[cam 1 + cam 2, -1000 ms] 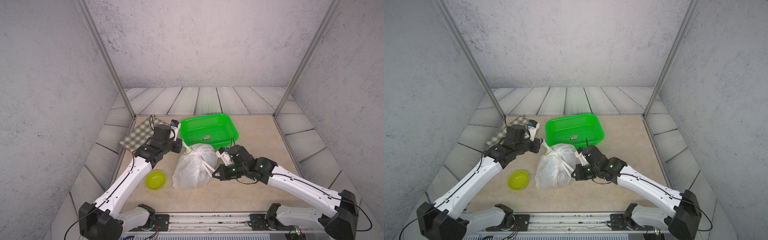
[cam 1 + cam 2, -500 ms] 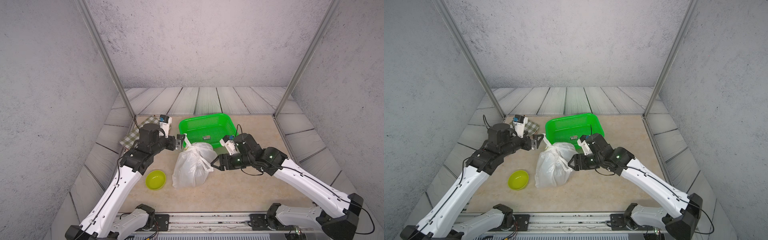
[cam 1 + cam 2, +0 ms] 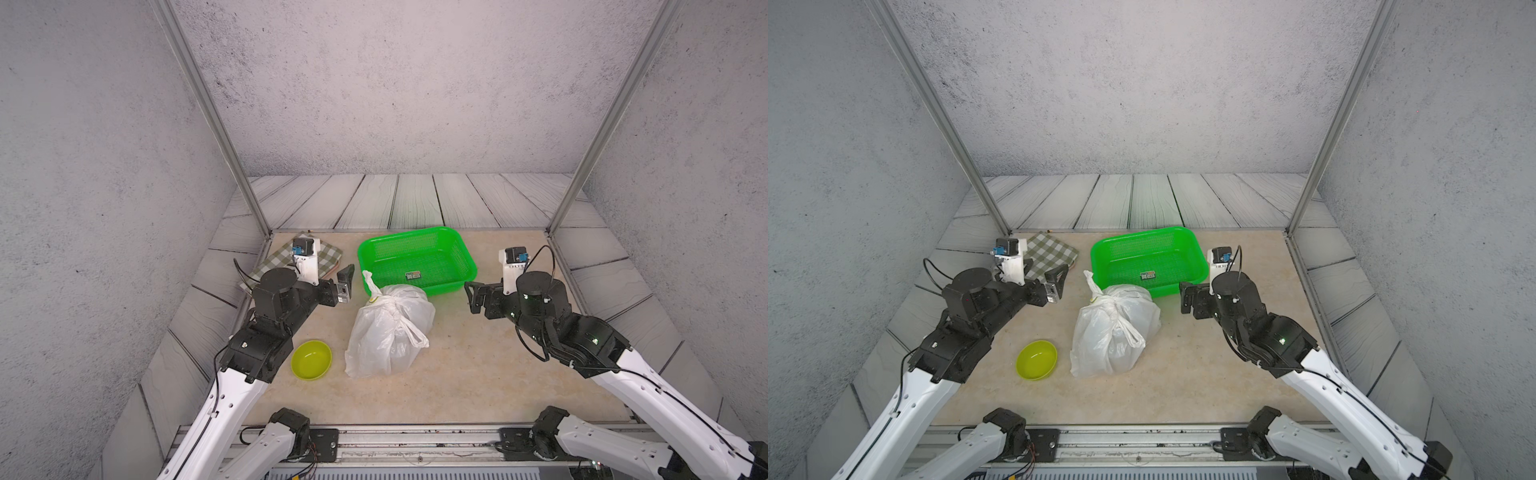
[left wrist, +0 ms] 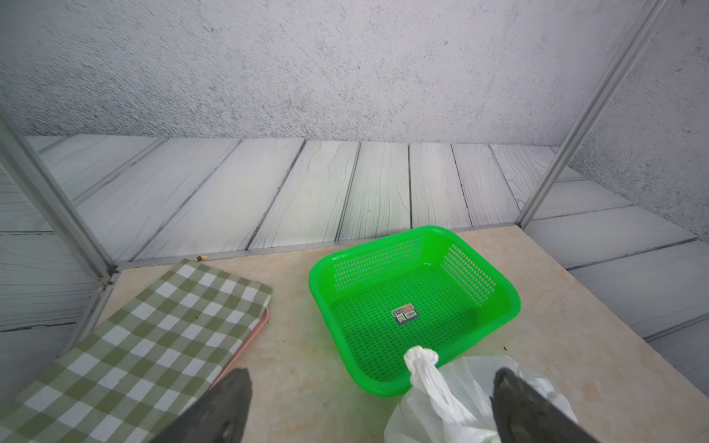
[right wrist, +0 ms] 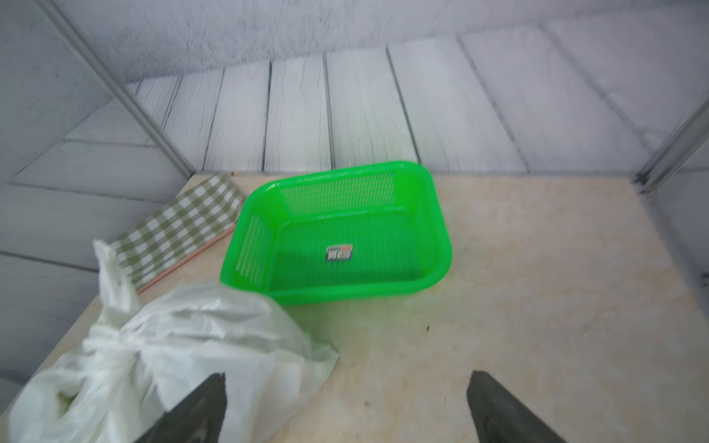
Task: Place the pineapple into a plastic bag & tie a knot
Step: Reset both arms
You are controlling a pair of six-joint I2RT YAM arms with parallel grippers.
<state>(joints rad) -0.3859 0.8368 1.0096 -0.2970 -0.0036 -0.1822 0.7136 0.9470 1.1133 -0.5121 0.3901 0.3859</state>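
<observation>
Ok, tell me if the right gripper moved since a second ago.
Yes: the right gripper drew rightward off the plastic bag, now beside the green basket's near corner.

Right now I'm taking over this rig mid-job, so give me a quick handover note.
Left gripper: open, empty, near the bag, not touching it.
Right gripper: open, empty, well apart from the bag.
Bag: lies in front of the basket, bulging, with the knot on top.
Done: the bag looks tied; its contents are not clearly visible.
Left: probably only a check that the knot holds.
</observation>
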